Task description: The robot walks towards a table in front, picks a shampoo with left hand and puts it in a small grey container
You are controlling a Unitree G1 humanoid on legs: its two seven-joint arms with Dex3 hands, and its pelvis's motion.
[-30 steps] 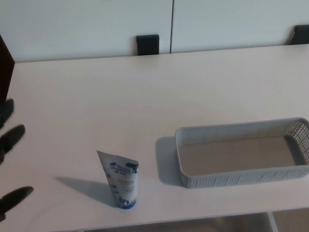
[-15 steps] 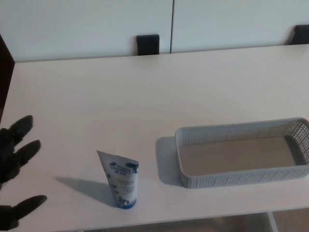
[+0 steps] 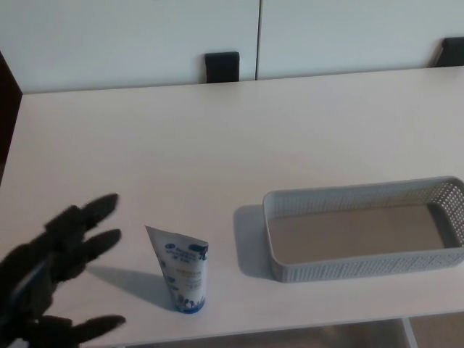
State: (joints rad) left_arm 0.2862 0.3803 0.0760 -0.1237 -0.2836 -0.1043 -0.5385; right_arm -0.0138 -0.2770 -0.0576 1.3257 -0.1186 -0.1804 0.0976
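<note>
Reach phase: black left hand [image 3: 58, 279], splayed and empty, beside upright white-and-blue plastic shampoo tube [image 3: 181, 270]; next, enclose the tube.

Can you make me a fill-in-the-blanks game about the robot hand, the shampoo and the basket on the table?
1. The shampoo tube stands ____ on its cap, on the white table.
2. The grey basket holds ____.
3. The left hand is ____, touching no object.
4. In the picture, the basket sits on the tube's ____ side.
Missing words: upright; nothing; open; right.
</note>
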